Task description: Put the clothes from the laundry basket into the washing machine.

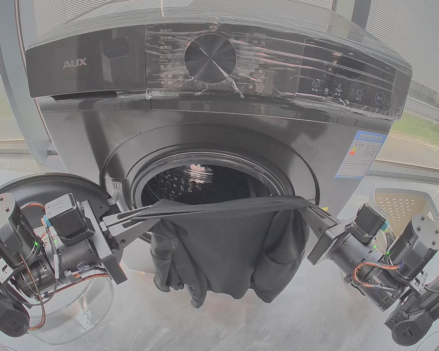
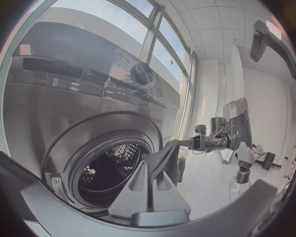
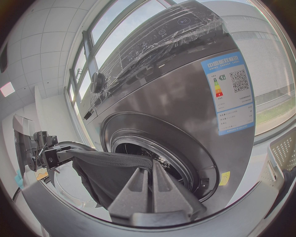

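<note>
A dark grey garment (image 1: pixel 223 249) is stretched between both grippers in front of the washing machine's (image 1: pixel 210 107) open drum (image 1: pixel 198 184). Its top edge runs taut across the lower part of the opening, and the rest hangs down over the machine's front. My left gripper (image 1: pixel 148 214) is shut on the garment's left end (image 2: pixel 158 162), at the lower left of the opening. My right gripper (image 1: pixel 305 206) is shut on the right end (image 3: pixel 123 160), at the opening's right rim. The laundry basket (image 1: pixel 403 205) stands to the right behind my right arm.
The machine's round door (image 1: pixel 37 189) stands swung open at the left, behind my left arm. The floor (image 1: pixel 247 331) below the hanging garment is pale tile. Windows (image 1: pixel 429 134) run behind the machine.
</note>
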### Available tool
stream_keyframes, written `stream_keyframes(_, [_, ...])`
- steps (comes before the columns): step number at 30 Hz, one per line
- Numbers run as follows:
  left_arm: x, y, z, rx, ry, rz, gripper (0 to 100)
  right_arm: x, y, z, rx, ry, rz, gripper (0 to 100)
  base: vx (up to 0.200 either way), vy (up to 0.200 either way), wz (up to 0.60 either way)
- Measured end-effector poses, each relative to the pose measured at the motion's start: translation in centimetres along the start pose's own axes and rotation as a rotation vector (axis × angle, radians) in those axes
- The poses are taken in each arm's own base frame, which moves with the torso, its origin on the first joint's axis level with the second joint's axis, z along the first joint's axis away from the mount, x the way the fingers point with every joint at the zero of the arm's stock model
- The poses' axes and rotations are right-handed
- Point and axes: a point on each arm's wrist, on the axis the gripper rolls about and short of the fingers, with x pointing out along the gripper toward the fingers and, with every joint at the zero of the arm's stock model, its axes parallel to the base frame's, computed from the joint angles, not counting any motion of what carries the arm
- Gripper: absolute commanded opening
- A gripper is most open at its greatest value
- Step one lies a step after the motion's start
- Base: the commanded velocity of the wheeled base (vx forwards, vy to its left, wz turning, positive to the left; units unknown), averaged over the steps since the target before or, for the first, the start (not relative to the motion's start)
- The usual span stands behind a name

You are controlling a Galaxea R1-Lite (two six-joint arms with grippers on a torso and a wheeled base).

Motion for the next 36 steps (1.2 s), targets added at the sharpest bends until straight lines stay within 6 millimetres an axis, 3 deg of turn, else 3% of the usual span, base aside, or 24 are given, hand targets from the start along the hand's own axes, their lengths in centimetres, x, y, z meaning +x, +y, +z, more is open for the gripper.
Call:
stream_keyframes(16, [-0.1, 1.3, 1.2, 0.033, -0.052, 0.061, 0, 1.1, 0.5, 2.1, -0.022, -0.110, -0.045, 0, 0.000, 0.000, 0.00])
stream_keyframes(36, [-0.4, 2.4, 2.4, 0.061, -0.097, 0.103, 0, 1.4, 0.8, 2.4, -0.017, -0.130, -0.040, 0, 0.000, 0.000, 0.00])
